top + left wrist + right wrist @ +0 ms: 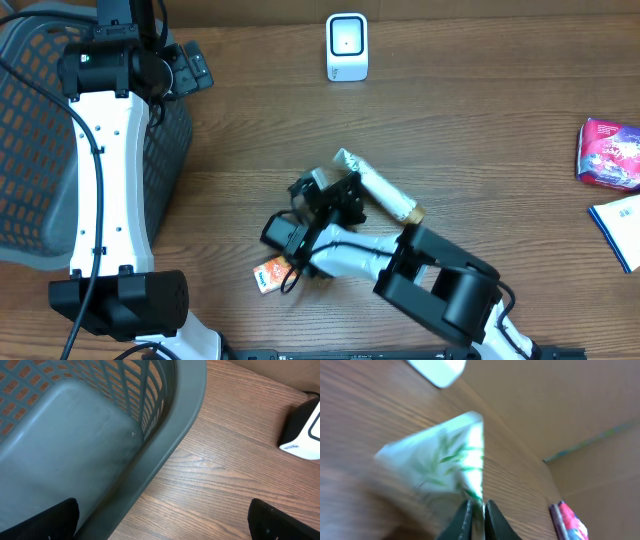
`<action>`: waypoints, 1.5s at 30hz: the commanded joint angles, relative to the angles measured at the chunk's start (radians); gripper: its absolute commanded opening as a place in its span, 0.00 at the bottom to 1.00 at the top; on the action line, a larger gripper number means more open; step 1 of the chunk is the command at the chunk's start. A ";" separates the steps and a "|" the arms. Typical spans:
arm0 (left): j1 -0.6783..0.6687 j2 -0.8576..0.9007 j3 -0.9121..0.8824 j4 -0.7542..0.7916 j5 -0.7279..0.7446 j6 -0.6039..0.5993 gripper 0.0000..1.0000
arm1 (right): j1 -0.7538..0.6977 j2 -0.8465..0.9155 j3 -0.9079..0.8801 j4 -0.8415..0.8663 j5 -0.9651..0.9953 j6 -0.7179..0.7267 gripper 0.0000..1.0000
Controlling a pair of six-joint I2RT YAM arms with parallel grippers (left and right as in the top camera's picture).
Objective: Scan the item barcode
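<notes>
- From above, the right end effector is holding the white and green packet near the middle of the desk. The scanner is sitting well apart at 12 o'clock from it. I think it is gripping the packet so the barcode can be turned toward the scanner.
- In the left wrist view, the left end effector is hanging wide open with nothing in it. It is by the rim of the basket, on the desk's 9 o'clock side. I think it is waiting out of the way.
- In the right wrist view, the fingers are pinching the packet's thin edge, almost closed. No barcode is showing here.
</notes>
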 commanded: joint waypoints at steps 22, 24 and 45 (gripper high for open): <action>-0.001 0.011 -0.001 -0.003 0.004 0.001 1.00 | 0.064 -0.055 0.043 -0.410 -0.463 -0.027 1.00; -0.001 0.011 -0.001 -0.003 0.004 0.001 1.00 | 0.035 -0.055 0.043 -0.394 -0.489 -0.090 1.00; -0.001 0.011 -0.001 -0.003 0.005 0.001 1.00 | -0.243 -0.097 0.081 -0.479 -0.946 -0.376 0.80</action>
